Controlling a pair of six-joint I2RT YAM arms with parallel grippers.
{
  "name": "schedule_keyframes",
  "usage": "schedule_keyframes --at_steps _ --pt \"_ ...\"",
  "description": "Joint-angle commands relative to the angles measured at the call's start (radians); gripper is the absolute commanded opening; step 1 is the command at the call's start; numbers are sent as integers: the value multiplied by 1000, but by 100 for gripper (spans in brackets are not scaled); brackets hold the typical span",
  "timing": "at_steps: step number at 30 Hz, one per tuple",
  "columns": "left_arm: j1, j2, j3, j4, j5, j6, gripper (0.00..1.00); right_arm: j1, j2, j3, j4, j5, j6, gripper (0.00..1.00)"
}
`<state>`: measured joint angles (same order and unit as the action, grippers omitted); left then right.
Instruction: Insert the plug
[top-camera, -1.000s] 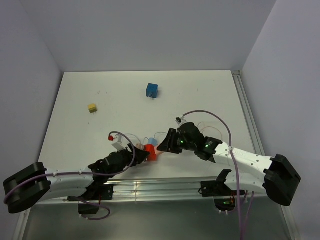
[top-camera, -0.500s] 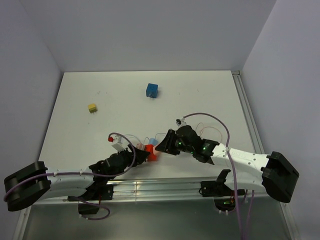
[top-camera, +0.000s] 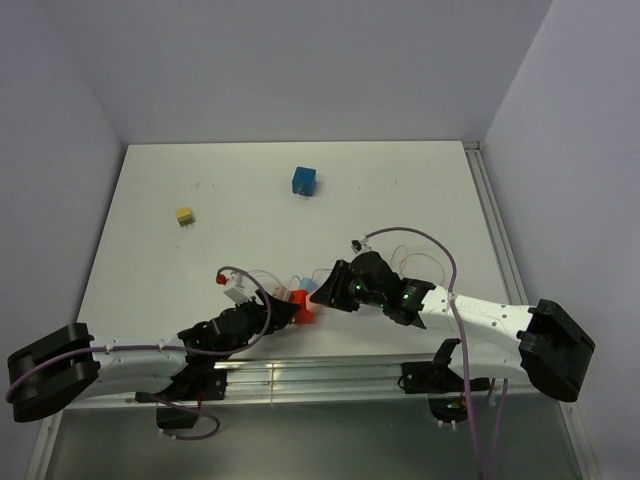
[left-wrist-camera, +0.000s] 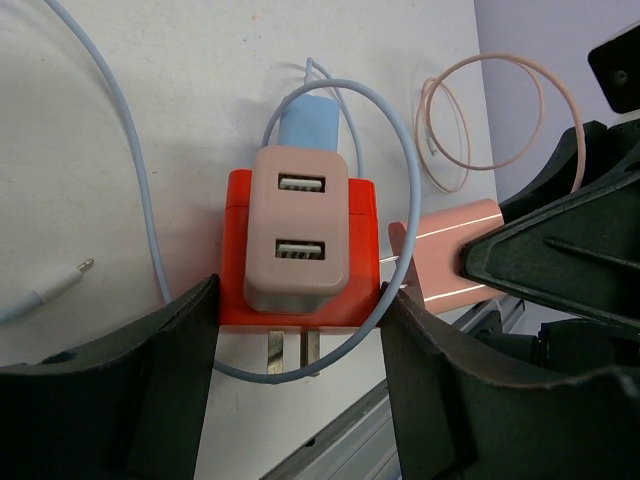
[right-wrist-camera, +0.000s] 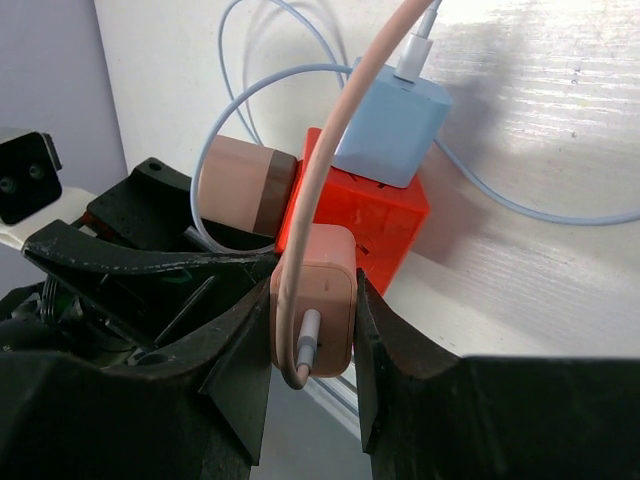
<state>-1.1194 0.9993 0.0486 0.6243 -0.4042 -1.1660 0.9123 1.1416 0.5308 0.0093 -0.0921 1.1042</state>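
Your right gripper (right-wrist-camera: 312, 335) pinches the pink plug (right-wrist-camera: 312, 285) by its flat sides; it looks light, rigid and slick. Your left gripper (left-wrist-camera: 300, 335), half-spread, clamps the red socket cube (left-wrist-camera: 363, 245) just ahead.

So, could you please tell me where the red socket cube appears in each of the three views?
Top external: the red socket cube sits low, just left of centre.
Left wrist: cube dead centre, gripped by the left hand, a beige USB charger on its face.
Right wrist: cube centre, just above and right of the pink plug in the right hand.
Shared landmark: the light blue charger plugged into the cube.
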Motion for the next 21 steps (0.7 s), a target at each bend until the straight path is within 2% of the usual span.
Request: schedule_keyframes --at_steps 1,16,21 --pt "-10 7 -78 89 -31 -12 0 8 7 -14 44 28 13 0" --pt "-59 110 -61 112 -82 -46 1 11 0 -37 69 43 36 0" --pt "-74 105 -65 106 -102 -60 0 11 -46 -40 67 69 23 0"
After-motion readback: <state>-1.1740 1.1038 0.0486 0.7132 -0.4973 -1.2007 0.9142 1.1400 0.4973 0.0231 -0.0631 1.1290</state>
